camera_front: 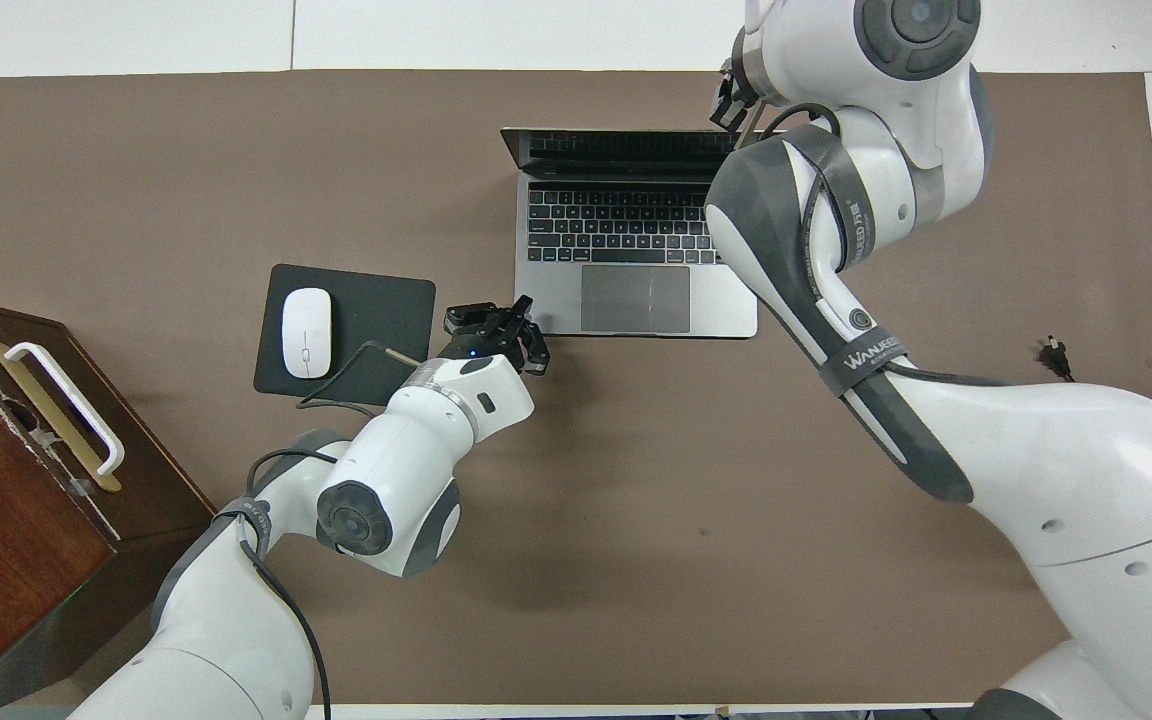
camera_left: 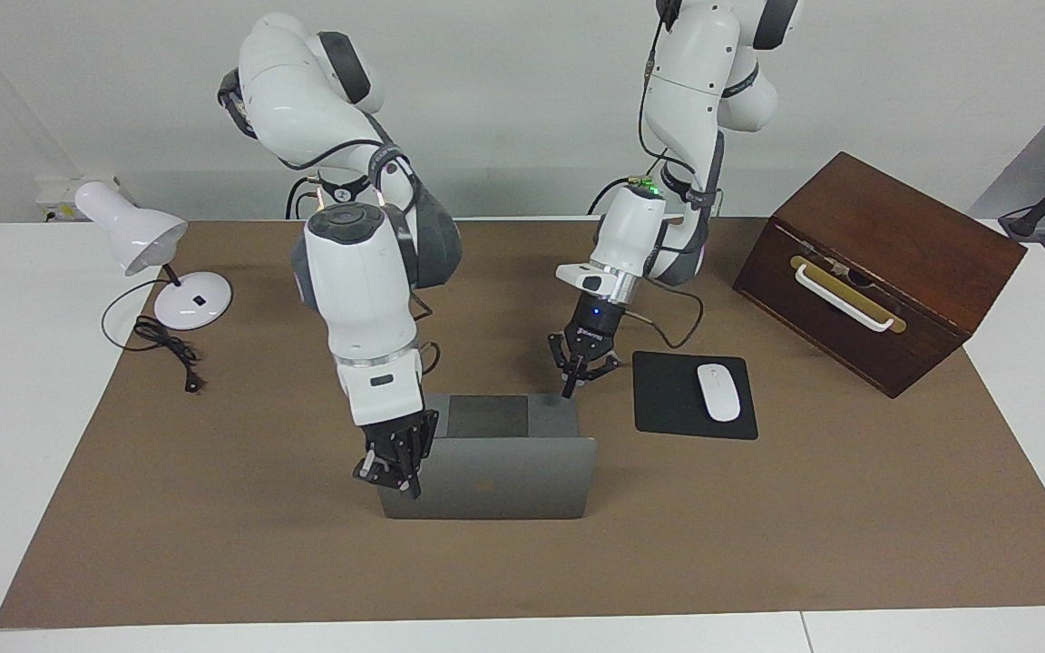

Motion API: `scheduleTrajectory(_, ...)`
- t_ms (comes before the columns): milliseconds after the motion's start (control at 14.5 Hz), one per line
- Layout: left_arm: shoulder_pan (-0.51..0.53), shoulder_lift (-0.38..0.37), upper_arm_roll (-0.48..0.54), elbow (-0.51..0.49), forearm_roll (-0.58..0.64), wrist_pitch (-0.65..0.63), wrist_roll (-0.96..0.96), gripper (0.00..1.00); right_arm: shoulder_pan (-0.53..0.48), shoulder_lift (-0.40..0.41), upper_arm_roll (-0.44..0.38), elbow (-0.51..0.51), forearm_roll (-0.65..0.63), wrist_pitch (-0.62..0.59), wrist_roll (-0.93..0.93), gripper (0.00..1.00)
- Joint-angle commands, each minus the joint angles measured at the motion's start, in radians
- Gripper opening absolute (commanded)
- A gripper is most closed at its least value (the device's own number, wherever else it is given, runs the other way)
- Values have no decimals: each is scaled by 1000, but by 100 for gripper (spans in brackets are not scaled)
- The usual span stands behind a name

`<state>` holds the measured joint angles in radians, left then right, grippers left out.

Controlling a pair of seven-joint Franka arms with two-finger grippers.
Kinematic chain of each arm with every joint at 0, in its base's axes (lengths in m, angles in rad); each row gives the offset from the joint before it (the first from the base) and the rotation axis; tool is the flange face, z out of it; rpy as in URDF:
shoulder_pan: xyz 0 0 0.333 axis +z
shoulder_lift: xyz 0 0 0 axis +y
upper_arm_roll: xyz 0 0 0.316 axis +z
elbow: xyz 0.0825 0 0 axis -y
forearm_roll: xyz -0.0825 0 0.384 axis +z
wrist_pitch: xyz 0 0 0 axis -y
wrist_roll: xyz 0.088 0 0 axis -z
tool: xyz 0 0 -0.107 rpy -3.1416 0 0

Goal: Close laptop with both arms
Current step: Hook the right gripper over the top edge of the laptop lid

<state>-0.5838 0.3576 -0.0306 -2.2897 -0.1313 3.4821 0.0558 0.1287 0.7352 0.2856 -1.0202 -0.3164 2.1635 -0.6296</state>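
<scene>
The silver-grey laptop (camera_left: 495, 481) (camera_front: 626, 300) stands open on the brown mat, its lid upright and its keyboard toward the robots. My right gripper (camera_left: 409, 488) (camera_front: 731, 105) is shut, fingers pointing down, at the lid's upper corner toward the right arm's end, over the lid's outer face. I cannot tell whether it touches the lid. My left gripper (camera_left: 566, 394) (camera_front: 524, 303) is shut with nothing in it. Its tip is low at the corner of the laptop's base nearest the mouse pad.
A black mouse pad (camera_left: 668, 399) with a white mouse (camera_left: 718, 392) lies beside the laptop toward the left arm's end. A brown wooden box (camera_left: 876, 263) with a white handle stands past it. A white desk lamp (camera_left: 137, 236) and its cable (camera_left: 164, 345) sit at the right arm's end.
</scene>
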Motion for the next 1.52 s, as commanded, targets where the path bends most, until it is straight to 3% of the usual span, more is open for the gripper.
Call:
scheduleTrajectory(0,16,50,0,41,-7,18,-2,0,3,26,14,26,-10,13,27,0)
scheduleTrajectory(552,18,101,3,70,-4,20,-1,0,2,26,14,22,-10,12,27,0)
scheduleTrajectory(1448,-11,113,5,68,-16,20,9,0,2,26,14,20,-3,-7,63,0)
